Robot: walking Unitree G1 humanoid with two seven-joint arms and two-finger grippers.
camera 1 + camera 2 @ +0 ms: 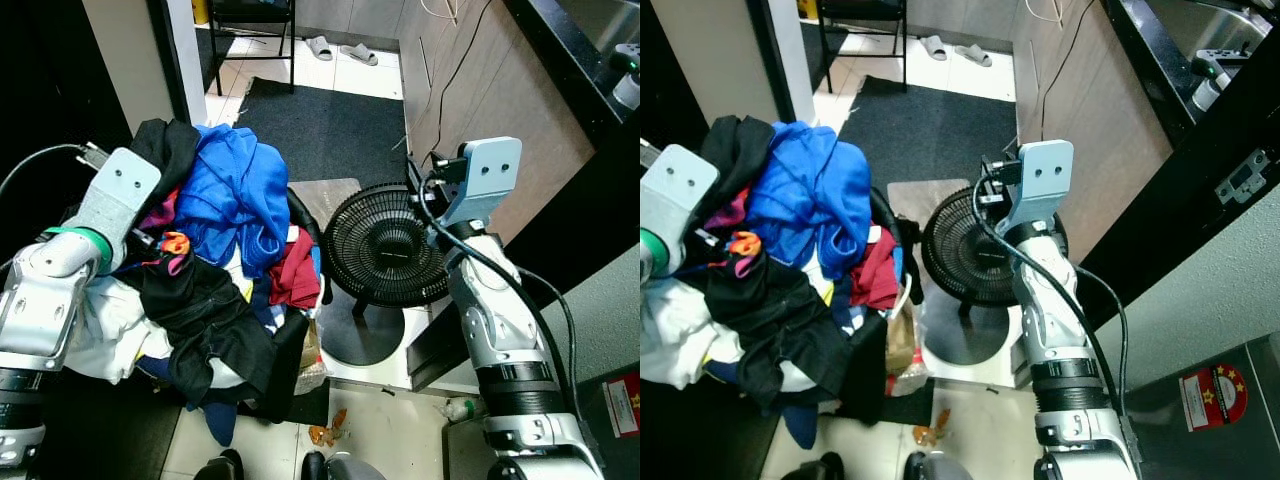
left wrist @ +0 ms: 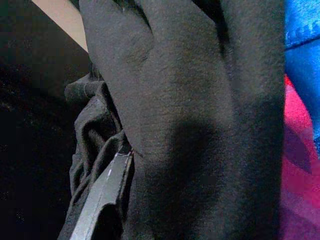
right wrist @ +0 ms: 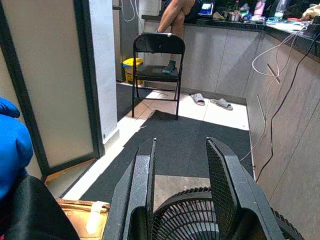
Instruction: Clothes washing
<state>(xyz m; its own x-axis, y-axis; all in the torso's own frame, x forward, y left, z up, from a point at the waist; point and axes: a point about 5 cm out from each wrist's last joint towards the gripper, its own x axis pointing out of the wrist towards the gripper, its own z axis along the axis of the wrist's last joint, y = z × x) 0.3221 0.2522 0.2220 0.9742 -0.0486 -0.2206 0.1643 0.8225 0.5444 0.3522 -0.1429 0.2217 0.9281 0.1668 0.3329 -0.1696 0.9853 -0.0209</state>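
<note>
Black fleece cloth (image 2: 200,125) presses right against the left wrist camera, soft and a little fuzzy, with a strip of blue and a pink checked piece beside it. One grey finger (image 2: 102,192) of the left gripper lies against this cloth; the other finger is hidden, so I cannot tell if the fingers are closed on it or not.

From the head views, the clothes pile (image 1: 215,270) is a big, loose heap to the left of the black fan (image 1: 385,250). On top sits a crumpled blue garment (image 1: 235,185), under it a dark red one (image 1: 295,270), a wrinkled black jacket (image 1: 205,320) and some white cloth (image 1: 110,325) at the pile's left side. The left arm (image 1: 70,260) leans into the pile, and its end is buried in the fabric.

The fan has a round wire grille and a flat round base. The right gripper (image 3: 182,200) hovers above the fan with its two long black fingers spread apart and holding nothing. Beyond the fan lies a dark mat (image 1: 320,125), then a black folding chair (image 3: 157,62) and a pair of slippers (image 3: 212,101) on pale tiles. A seated person's legs (image 3: 177,15) show behind the chair, cut off at the frame.
</note>
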